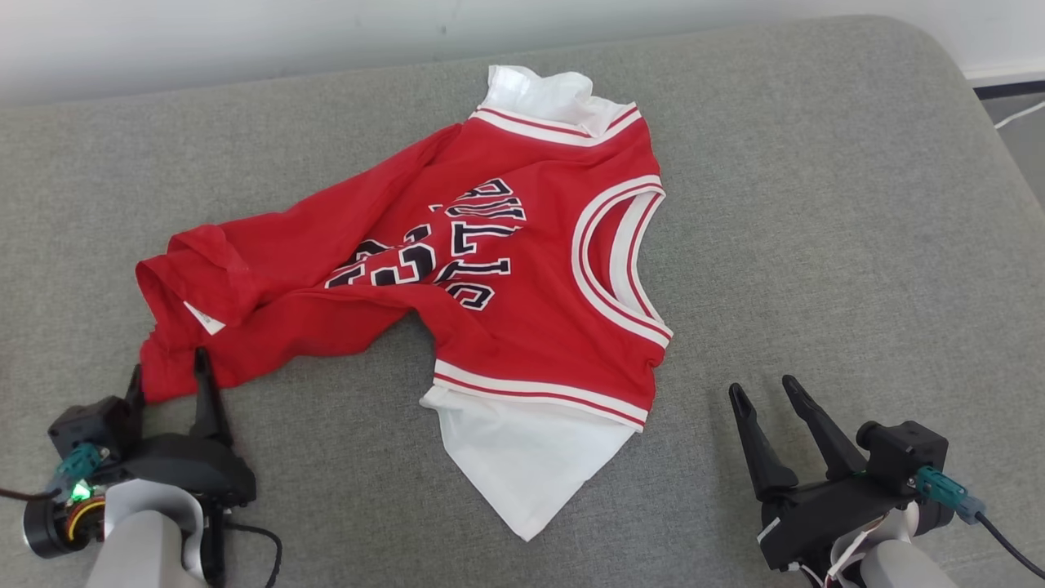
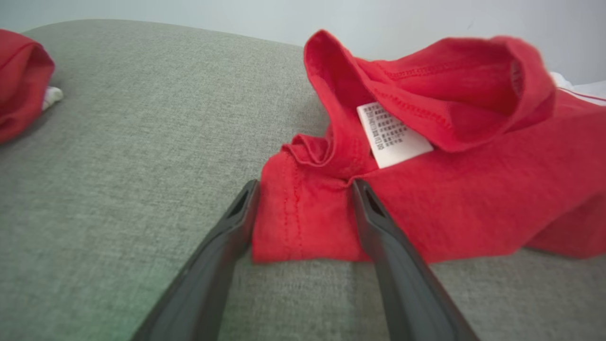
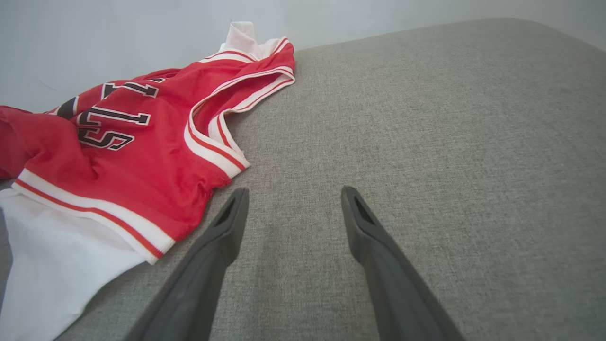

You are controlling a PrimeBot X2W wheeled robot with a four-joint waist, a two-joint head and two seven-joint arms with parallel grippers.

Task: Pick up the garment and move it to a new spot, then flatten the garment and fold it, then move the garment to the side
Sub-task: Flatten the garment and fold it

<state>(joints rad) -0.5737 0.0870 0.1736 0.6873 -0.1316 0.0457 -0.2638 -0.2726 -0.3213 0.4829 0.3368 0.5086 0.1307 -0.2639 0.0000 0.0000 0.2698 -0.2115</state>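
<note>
Left gripper (image 1: 167,365) is spread wide, one finger either side of the hem corner of the red jersey (image 1: 522,327), not pinching it. The jersey's lying crumpled on the grey cushion (image 1: 816,204). Right gripper (image 1: 765,387) is also spread, over bare cushion just beside the jersey

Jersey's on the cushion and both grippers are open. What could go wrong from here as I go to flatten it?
1. A hem corner of the jersey sits between the open jaws of the left gripper; pulling away carelessly could snag and drag it.
2. That end is rolled over, care label exposed; folding now would likely trap creases.
3. The white sleeve pokes out at the near edge and might get tucked under while smoothing.
</note>
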